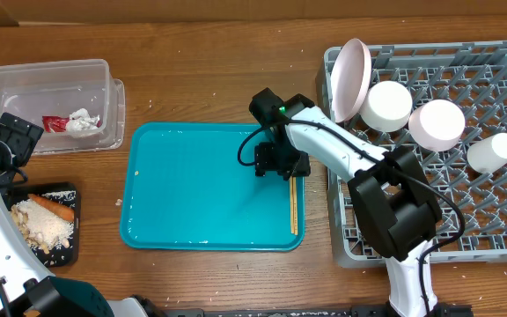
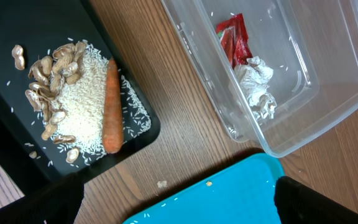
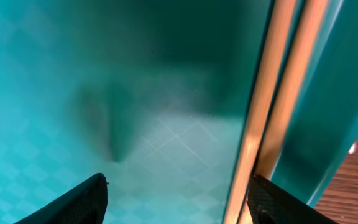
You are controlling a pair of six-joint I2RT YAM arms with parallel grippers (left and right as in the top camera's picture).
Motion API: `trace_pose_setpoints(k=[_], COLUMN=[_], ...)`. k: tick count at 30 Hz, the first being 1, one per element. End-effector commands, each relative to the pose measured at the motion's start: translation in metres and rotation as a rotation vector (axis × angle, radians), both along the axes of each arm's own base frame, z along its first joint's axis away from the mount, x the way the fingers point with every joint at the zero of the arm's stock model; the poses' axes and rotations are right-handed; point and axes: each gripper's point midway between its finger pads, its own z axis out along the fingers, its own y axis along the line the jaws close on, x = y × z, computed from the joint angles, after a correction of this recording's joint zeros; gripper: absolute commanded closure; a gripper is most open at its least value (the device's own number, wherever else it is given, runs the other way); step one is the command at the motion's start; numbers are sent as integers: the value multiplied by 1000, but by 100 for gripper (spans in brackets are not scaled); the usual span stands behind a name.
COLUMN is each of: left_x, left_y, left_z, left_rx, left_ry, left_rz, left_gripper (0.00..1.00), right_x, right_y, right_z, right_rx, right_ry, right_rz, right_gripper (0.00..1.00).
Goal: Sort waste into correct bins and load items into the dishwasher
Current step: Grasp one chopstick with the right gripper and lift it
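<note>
Right wrist: right fingers (image 3: 67,205) spread over teal tray (image 3: 73,74), chopsticks (image 3: 257,112) between them, beside one fingertip.

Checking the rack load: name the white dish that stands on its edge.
The large plate at the dish rack's upper-left corner in the overhead view; the bowl, smaller dish and cup are not on edge.

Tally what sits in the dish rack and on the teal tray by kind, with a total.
White dishes in the dish rack: 4
Wooden chopsticks on the teal tray: 2
Total: 6
</note>
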Motion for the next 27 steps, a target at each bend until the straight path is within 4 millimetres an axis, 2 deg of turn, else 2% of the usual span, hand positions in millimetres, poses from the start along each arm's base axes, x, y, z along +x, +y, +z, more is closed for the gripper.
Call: trace_pose_setpoints(k=[1, 5, 7, 10, 12, 14, 18, 23, 27], left_x=[0, 0, 0, 0, 0, 0, 0, 0, 0], left_y=[1, 1, 1, 1, 1, 1, 1, 1, 1], left_z=[1, 1, 1, 1, 1, 1, 1, 1, 1], left_rx=[10, 10, 11, 11, 11, 10, 11, 10, 11], left_ry=[4, 4, 4, 4, 4, 4, 4, 4, 4], left_rz=[-6, -6, -6, -6, -6, -6, -6, -6, -6], left_gripper=[0, 0, 0, 0, 0, 0, 0, 0, 0], right_x=[-6, -7, -7, -7, -4, -4, -2, -3, -3], right_y=[-1, -1, -1, -1, -7, -12, -22, -22, -22], right_z=[-8, -10, -10, -10, -10, -11, -11, -11, -10], right_rx=[-6, -5, -5, -9, -44, -71, -123, -124, -124], right_ry=[21, 24, 23, 20, 5, -2, -17, -15, -15], right_rz=[-13, -17, -20, -26, -52, -57, -69, -68, -64], right_gripper=[26, 26, 35, 54, 69, 78, 83, 89, 96])
